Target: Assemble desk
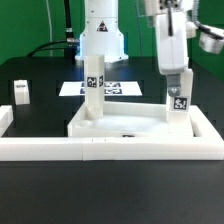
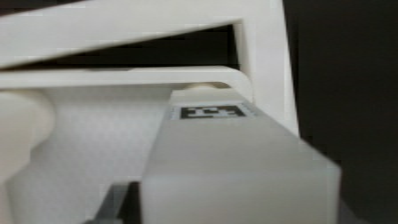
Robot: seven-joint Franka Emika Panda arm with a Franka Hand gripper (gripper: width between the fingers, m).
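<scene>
The white desk top (image 1: 120,127) lies upside down on the black table, against the front rail. One white tagged leg (image 1: 93,85) stands upright in its corner on the exterior view's left. My gripper (image 1: 176,72) is shut on a second leg (image 1: 179,102) and holds it upright at the top's corner on the exterior view's right. In the wrist view this leg (image 2: 231,165) fills the foreground with its tag (image 2: 214,112) facing up, and the desk top's rim (image 2: 143,45) lies beyond it. A third leg (image 1: 21,92) lies loose at the far left.
The long low white border rail (image 1: 110,148) runs along the front and turns back at both ends. The marker board (image 1: 108,88) lies flat behind the desk top. The robot's white base (image 1: 102,35) stands at the back centre.
</scene>
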